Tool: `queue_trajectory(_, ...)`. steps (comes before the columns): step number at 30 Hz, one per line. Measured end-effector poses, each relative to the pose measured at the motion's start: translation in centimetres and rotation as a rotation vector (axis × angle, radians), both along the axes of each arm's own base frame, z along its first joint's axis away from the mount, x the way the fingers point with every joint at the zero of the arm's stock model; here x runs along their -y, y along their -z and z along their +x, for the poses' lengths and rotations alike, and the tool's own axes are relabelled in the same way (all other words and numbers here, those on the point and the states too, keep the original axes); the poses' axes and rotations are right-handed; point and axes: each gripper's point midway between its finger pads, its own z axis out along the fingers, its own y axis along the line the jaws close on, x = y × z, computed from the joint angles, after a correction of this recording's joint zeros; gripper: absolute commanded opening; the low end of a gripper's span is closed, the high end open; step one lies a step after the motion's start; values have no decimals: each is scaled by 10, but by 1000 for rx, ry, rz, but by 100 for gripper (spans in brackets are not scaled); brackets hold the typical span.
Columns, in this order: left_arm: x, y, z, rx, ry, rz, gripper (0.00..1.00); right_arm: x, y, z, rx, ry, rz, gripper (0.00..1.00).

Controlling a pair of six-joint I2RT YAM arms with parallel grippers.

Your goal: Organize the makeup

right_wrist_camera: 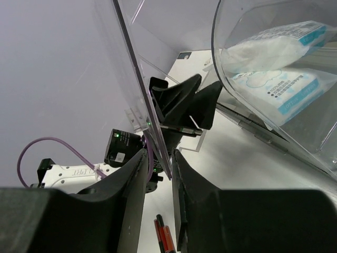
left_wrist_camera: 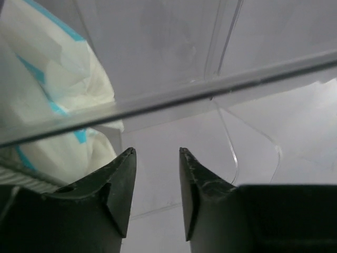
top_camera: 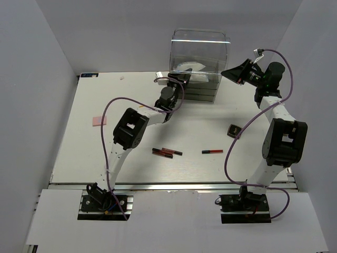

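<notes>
Two white-blue packets (right_wrist_camera: 284, 89) lie inside the clear acrylic box (top_camera: 199, 52).

red-and-black sticks (top_camera: 163, 153) flat mid-table, black compact (top_camera: 233, 129) right, pink square (top_camera: 98, 120) left, white-blue packets (right_wrist_camera: 284, 68) in box (top_camera: 181, 52)

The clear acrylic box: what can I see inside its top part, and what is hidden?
Two white-blue crinkly packets lie in the curved top compartment of the acrylic box. The drawers below cannot be read from any view, so their contents cannot be told.
</notes>
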Motion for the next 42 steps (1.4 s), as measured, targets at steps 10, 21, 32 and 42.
queue_trajectory(10,3,9,-61,-106,169,37,26,0,0,0,2,0,0,30)
queue_trajectory(21,-48,-25,-168,-269,196,217,72,14,35,-1,-53,106,-175,67)
queue_trajectory(32,-24,59,-117,-402,213,294,37,47,83,-41,-125,210,-394,61)
queue_trajectory(42,10,104,-65,-412,203,242,43,59,94,-65,-116,165,-368,47)
